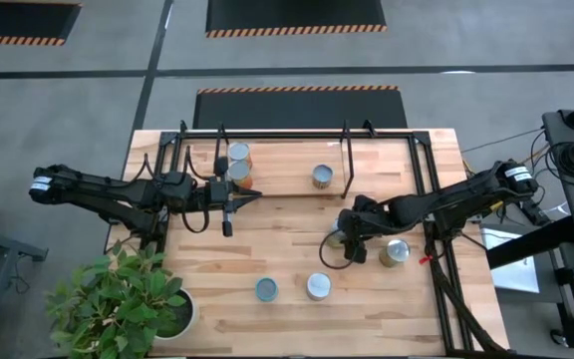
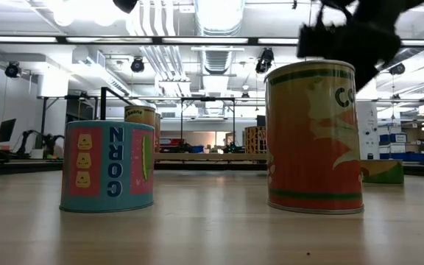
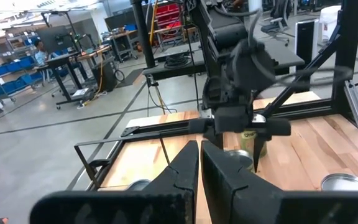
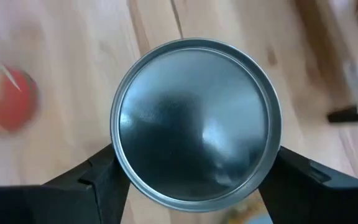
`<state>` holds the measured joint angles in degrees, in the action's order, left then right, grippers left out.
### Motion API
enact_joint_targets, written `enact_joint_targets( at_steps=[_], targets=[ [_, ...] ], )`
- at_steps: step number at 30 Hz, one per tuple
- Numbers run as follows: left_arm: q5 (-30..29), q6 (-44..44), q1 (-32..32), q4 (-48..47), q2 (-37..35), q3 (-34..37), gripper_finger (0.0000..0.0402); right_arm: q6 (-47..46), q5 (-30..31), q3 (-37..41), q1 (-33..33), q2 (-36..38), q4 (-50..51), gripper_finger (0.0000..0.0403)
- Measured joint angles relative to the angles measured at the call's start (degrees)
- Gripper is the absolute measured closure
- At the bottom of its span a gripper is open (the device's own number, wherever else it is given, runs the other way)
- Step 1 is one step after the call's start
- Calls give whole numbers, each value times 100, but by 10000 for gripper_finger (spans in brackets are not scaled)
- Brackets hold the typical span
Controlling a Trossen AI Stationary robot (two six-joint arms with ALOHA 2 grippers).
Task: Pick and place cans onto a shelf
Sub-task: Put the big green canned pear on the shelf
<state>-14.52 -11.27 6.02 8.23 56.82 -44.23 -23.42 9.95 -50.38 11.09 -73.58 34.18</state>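
Note:
My right gripper (image 1: 348, 237) slants down over a can (image 4: 194, 121) with a silvery top that is held upright off the table, right of the middle, with one finger on each side of it. My left gripper (image 1: 229, 205) hangs shut and level in front of the shelf (image 1: 287, 185), holding nothing. The shelf, black rods around a light wooden board, carries two cans at its left end (image 1: 238, 162) and one near its right end. Four more cans stand on the table: a blue one (image 2: 109, 166), an orange one (image 2: 315, 137), one (image 1: 395, 251) to my right gripper's right and a short one under my right arm. My right gripper has the can's side wall between its two fingers (image 4: 101, 177), on opposite sides just below the rim (image 4: 118, 155). The fingers come slanting down from the table's right side. The can is upright with its bottom off the table; the rim hides the fingertips.
A leafy plant in a white pot (image 1: 133, 304) fills the near left corner. The black table frame (image 1: 436, 214) runs along the right edge behind my right arm. The blue and orange cans (image 1: 266, 289) (image 1: 318, 286) stand close to the near edge.

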Motion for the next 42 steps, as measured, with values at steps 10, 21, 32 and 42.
enact_joint_targets(
  at_steps=[10, 21, 32, 42],
  targets=[
    [0, -12, -2, 36, 0, 0, 400, 129, 89, -1794, -484, -965, 19, 110],
    [0, 39, -1, 35, 0, 0, 400, 471, 469, -4091, -1394, -2954, 32, 110],
    [2, 42, -2, 28, -9, 0, 400, 386, 527, -5895, -1920, -4227, 1434, 110],
    [2, 42, -2, 31, -28, 0, 400, 526, 516, -6611, -2003, -4752, 1825, 106]
  ],
)
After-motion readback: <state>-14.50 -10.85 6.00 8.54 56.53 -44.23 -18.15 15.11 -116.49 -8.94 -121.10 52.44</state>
